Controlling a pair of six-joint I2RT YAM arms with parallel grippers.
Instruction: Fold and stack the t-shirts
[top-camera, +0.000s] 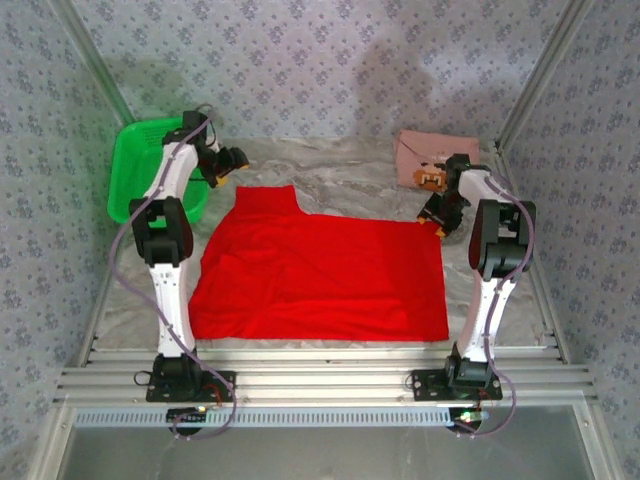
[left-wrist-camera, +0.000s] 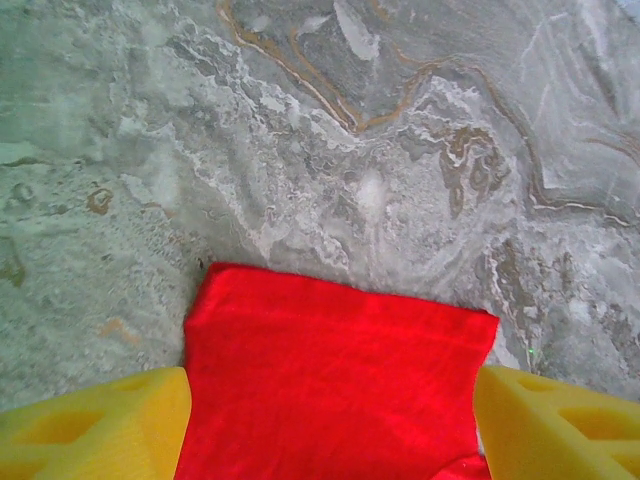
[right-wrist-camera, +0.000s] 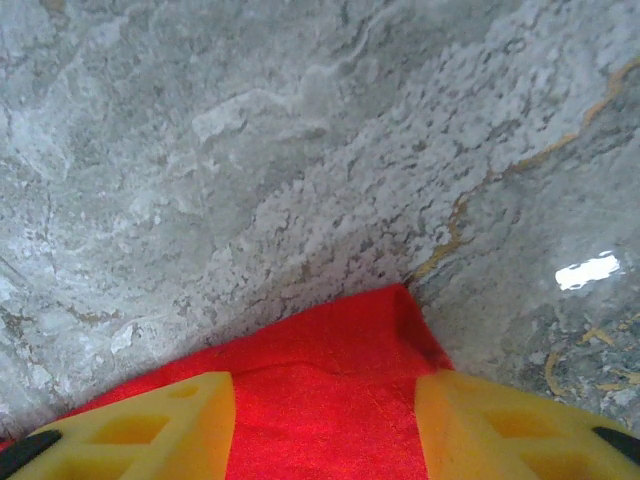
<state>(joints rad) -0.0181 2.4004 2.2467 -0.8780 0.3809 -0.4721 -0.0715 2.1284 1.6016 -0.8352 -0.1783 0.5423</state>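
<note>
- Red cloth t-shirt (top-camera: 320, 275) lies spread flat in the middle of the marbled grey desk (top-camera: 340, 170). The dusty pink folded t-shirt (top-camera: 432, 160) sits at the far right corner, well apart from the green plastic mesh basket (top-camera: 140, 175) at far left.
- Left arm's yellow fingers (left-wrist-camera: 90, 430) stand apart, hovering near the red shirt's far flap. The right arm's fingers (right-wrist-camera: 130, 430) are also apart, around its far right corner.
- Risk, I'd say: either pair pinches only a thin edge, so the cloth slips out mid-fold.
- Uneven lifting between the arms could bunch the shirt and leave a crooked fold.
</note>
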